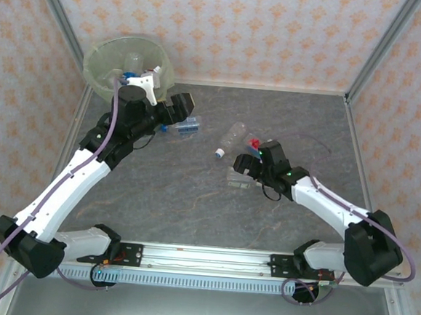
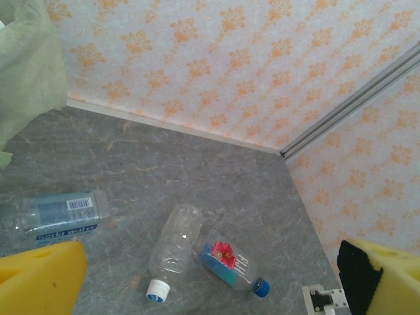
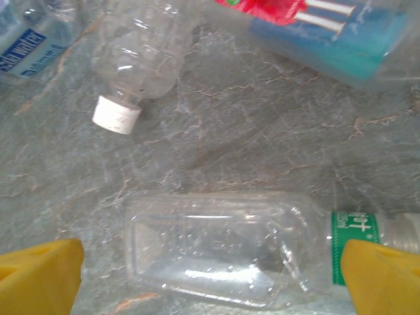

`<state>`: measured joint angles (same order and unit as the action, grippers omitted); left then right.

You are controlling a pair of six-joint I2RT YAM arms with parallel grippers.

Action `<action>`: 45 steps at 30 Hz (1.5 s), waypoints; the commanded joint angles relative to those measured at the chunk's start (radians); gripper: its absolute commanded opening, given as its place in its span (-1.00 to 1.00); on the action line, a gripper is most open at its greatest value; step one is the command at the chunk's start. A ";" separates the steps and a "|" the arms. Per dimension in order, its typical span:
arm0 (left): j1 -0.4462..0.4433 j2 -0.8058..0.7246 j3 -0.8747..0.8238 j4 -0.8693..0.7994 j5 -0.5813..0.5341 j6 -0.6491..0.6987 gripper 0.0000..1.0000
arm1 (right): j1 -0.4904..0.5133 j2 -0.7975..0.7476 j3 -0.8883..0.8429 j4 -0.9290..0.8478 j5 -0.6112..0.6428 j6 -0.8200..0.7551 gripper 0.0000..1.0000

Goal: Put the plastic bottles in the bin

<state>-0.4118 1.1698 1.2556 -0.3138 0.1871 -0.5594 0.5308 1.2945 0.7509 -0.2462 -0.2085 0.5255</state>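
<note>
Right pincer (image 3: 210, 274), released, straddles the clear green-labelled bottle (image 3: 216, 246) at lower frame and must, I'd say, drop and clench next; left pincer (image 2: 210, 282) hangs released, empty, near the upper-left bin (image 2: 26, 72).

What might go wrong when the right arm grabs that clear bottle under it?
1. The open right gripper spans the clear bottle lengthwise, so closing may crush it or squirt it out.
2. The white-capped bottle lies close by and may get knocked.
</note>
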 commanded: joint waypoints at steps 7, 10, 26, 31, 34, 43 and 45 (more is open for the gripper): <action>0.001 0.002 0.051 0.001 0.005 0.018 0.98 | -0.052 0.094 0.027 0.002 -0.018 -0.073 1.00; 0.001 0.005 0.053 0.001 0.005 0.023 0.98 | -0.051 0.071 0.009 0.000 -0.055 -0.068 1.00; 0.002 0.078 0.069 0.047 0.047 0.034 0.98 | -0.045 -0.059 -0.117 -0.037 -0.151 -0.049 0.98; 0.001 0.091 0.091 0.044 0.045 0.047 0.98 | -0.019 -0.100 -0.160 -0.044 -0.137 -0.035 0.95; 0.003 0.097 0.093 0.047 0.046 0.046 0.98 | -0.001 -0.098 -0.181 -0.032 -0.106 -0.026 0.92; 0.002 0.094 0.094 0.034 0.051 0.044 0.98 | 0.034 -0.025 -0.176 -0.002 -0.038 -0.016 0.57; 0.004 0.086 0.095 0.028 0.046 0.046 0.98 | 0.043 -0.006 -0.180 0.008 -0.022 -0.018 0.48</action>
<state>-0.4118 1.2667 1.3190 -0.2951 0.2287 -0.5362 0.5621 1.2678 0.5812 -0.2611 -0.2871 0.5060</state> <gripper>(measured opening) 0.991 0.760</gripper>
